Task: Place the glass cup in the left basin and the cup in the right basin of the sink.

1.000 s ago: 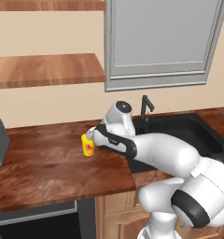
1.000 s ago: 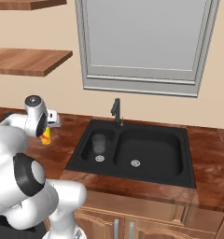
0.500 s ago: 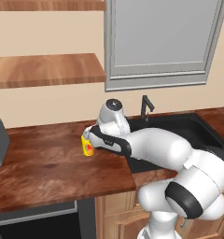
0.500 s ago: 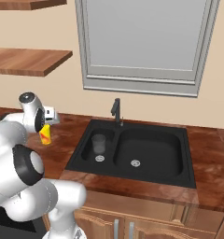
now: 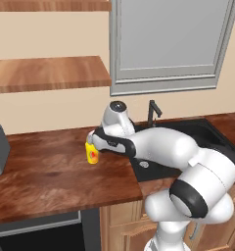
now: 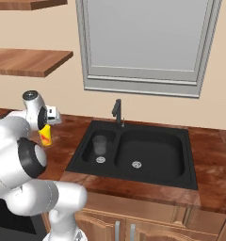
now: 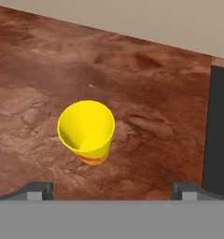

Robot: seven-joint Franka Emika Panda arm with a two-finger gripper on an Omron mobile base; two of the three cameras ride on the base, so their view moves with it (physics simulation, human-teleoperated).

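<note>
**Operator:** Over the counter (image 5: 51, 171), at about nine o'clock from the sink (image 6: 133, 155), I'm hovering the gripper (image 7: 111, 189) with its jaws spread wide and holding nothing. In the hand view the cup (image 7: 87, 130) is standing upright, sitting toward eleven o'clock of the midpoint between my fingertips (image 7: 37, 190).

**Spotter:** And the glass cup?

**Operator:** The glass cup (image 6: 100, 145) is already standing in the left basin (image 6: 93, 157), so I'm judging only the yellow one is left; it's going to the right basin (image 6: 152, 155).

**Spotter:** How are you planning the grab?

**Operator:** I'm thinking of sliding toward eleven o'clock in the hand view until the rim is centred between the tips, then dropping straight. It tapers toward the base, so I'm aiming to close near the top, gently, without nudging it over.
</note>
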